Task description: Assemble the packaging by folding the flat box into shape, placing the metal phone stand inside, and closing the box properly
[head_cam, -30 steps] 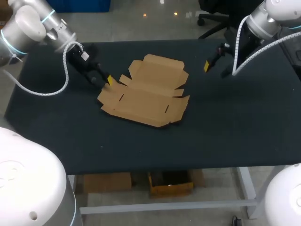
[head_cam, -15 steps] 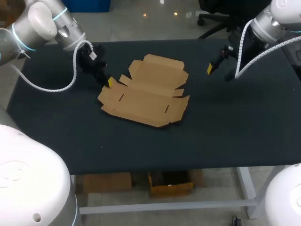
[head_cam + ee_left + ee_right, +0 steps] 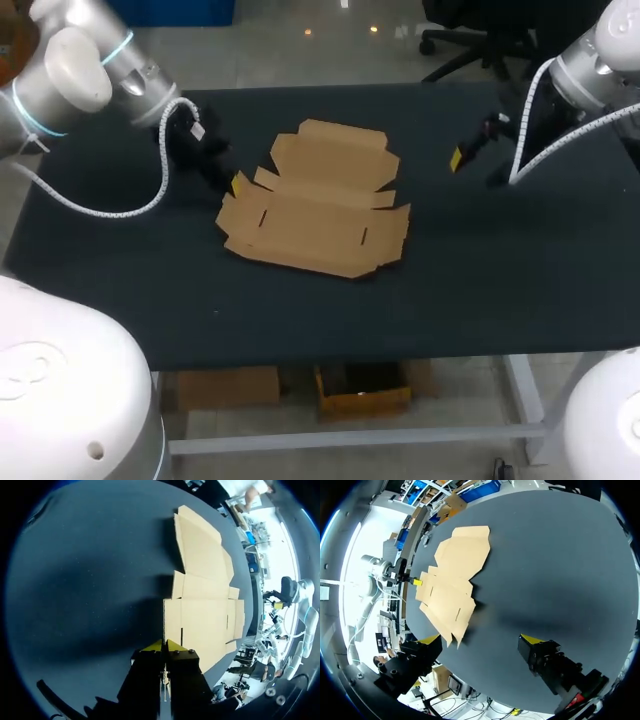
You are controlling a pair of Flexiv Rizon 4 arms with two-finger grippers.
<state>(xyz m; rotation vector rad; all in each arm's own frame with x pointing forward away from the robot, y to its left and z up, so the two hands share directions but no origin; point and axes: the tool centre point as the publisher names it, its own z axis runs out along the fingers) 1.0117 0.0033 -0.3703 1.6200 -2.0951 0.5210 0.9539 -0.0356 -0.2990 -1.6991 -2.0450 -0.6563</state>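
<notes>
Two arms, one flat box, no phone stand visible in any view. Leftmost, the left gripper (image 3: 236, 183) sits at the box's left edge with its jaws closed, yellow tips pressed together and the thin edge of the left flap between them. The left wrist view puts the tips right at the edge of the near side flap, pinching it. The box (image 3: 315, 215) lies flat and unfolded mid-table (image 3: 480, 280), all panels down. The right gripper (image 3: 481, 639) hangs over bare table to the right of the box, well apart from it, jaws wide open and empty.

Step in hand is likely squaring up the blank or starting on the left flap, so the task is barely begun. To do it well, keep the closed tips low at the cardboard's edge so they hold it rather than let go. Push slowly, since thin board on this top will probably slide as a whole. The right arm would need to come in and pin the middle panel before any flap goes up. Fold on the scored lines only.

Box is plain brown cardboard, thin, matte and die-cut. It has stepped side flaps, a wide lid panel on the far side, two short slots in the near panel and small tabs at right. Probably stiff across panels, weak at creases. Table top is dark, matte and faintly speckled.
</notes>
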